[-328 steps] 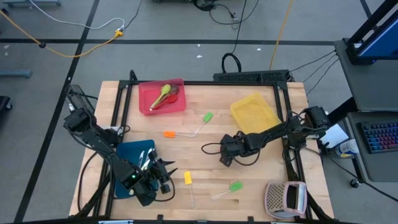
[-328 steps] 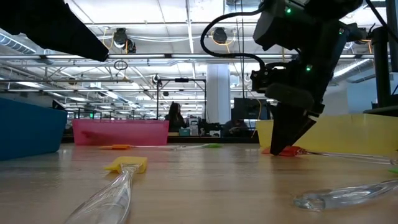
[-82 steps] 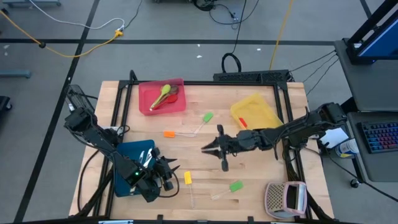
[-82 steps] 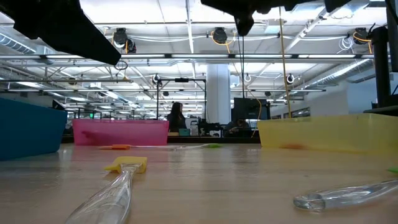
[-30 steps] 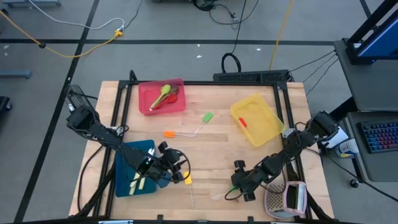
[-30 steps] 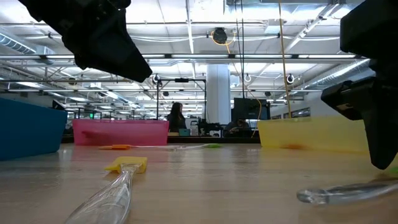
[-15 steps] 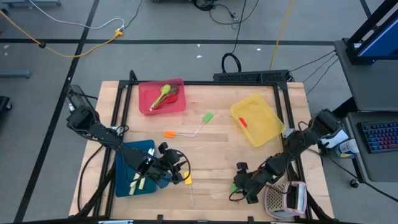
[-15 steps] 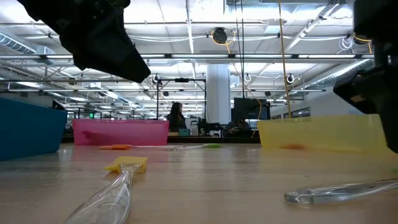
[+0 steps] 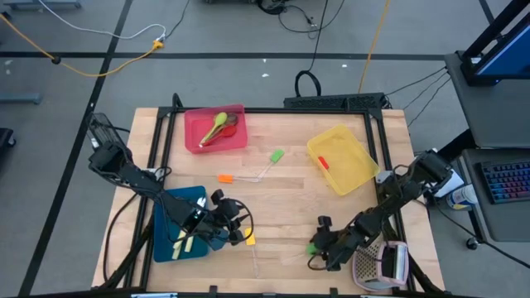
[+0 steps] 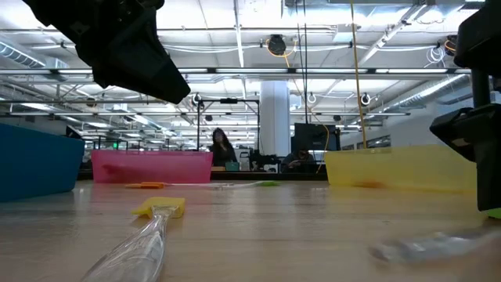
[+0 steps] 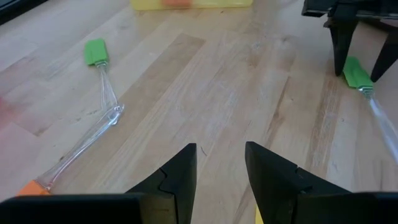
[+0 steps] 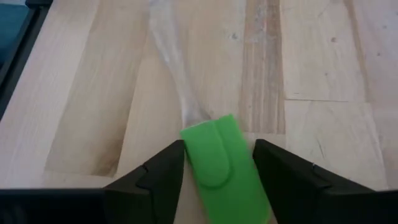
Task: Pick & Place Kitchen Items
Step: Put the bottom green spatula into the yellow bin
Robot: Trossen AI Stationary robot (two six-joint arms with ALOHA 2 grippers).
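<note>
A clear-handled spatula with a green head (image 12: 217, 155) lies flat on the table near its near edge. My right gripper (image 9: 319, 247) points steeply down over it, open, with one finger on each side of the head. My left gripper (image 11: 221, 162) is open and holds nothing. It hovers by the blue tray's (image 9: 180, 217) right side, just above the yellow head (image 9: 249, 238) of another clear-handled spatula (image 10: 160, 207) lying on the wood. Farther off lie a green-headed spatula (image 9: 276, 156) and an orange-headed one (image 9: 224, 178). My right gripper straddles the green head (image 12: 214, 146) from above, slanting down, with the head lying flat on the table between its fingers (image 12: 163, 171). Whether the fingers touch the head, I cannot tell.
A red tray (image 9: 236, 141) with a green spoon stands at the far left. A yellow tray (image 9: 352, 153) holding a red-headed utensil (image 9: 322, 162) is at the far right. Cream-handled knives (image 9: 182, 242) lie in the blue tray. A perforated box (image 9: 379, 263) sits at the near right corner.
My right gripper has sunk a little toward the near edge, over the green spatula's head, and has turned a good way. The spatula's clear handle has shifted on the table and is blurred in the low view now.
</note>
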